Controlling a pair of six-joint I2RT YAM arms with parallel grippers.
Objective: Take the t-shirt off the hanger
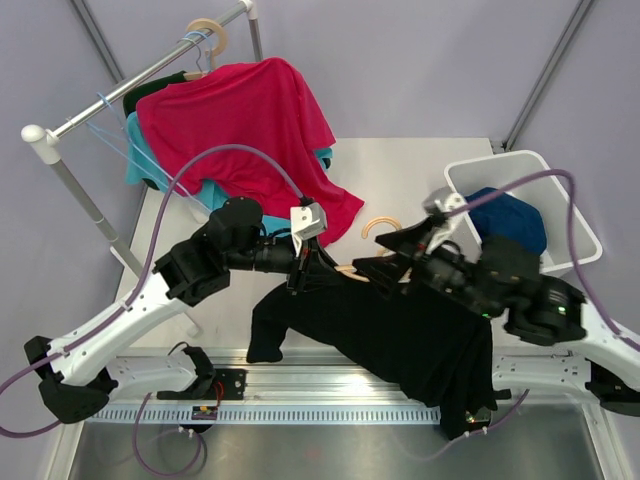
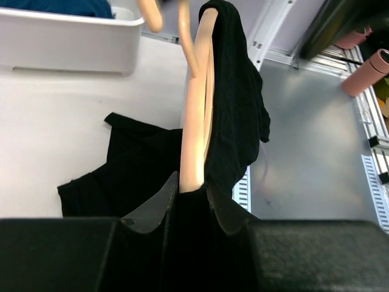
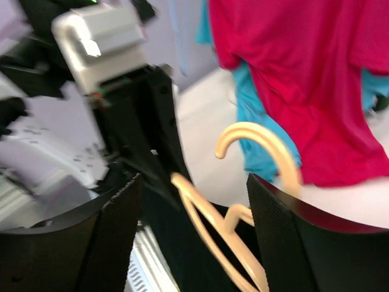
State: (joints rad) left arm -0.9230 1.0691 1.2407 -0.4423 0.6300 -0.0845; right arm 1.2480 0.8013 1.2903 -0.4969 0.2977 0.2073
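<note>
A black t-shirt [image 1: 400, 330] hangs over a pale wooden hanger [image 1: 378, 226] above the table's front edge and droops over the rail. My left gripper [image 1: 312, 272] is shut on the hanger's left arm [image 2: 196, 121], with black cloth [image 2: 237, 103] draped over that arm and lying in the jaws. My right gripper [image 1: 402, 262] is open. In the right wrist view its fingers [image 3: 276, 225] stand wide apart on either side of the hanger's neck and hook [image 3: 255, 137], not touching it. My right gripper [image 3: 193, 185] holds nothing.
A clothes rail [image 1: 130, 85] at the back left carries a red t-shirt [image 1: 250, 120], a teal garment [image 1: 140, 160] and another hanger [image 1: 207, 35]. A white bin [image 1: 580, 225] holding a blue garment [image 1: 515, 220] stands at the right. Pink rolls [image 2: 371, 70] lie beyond the table edge.
</note>
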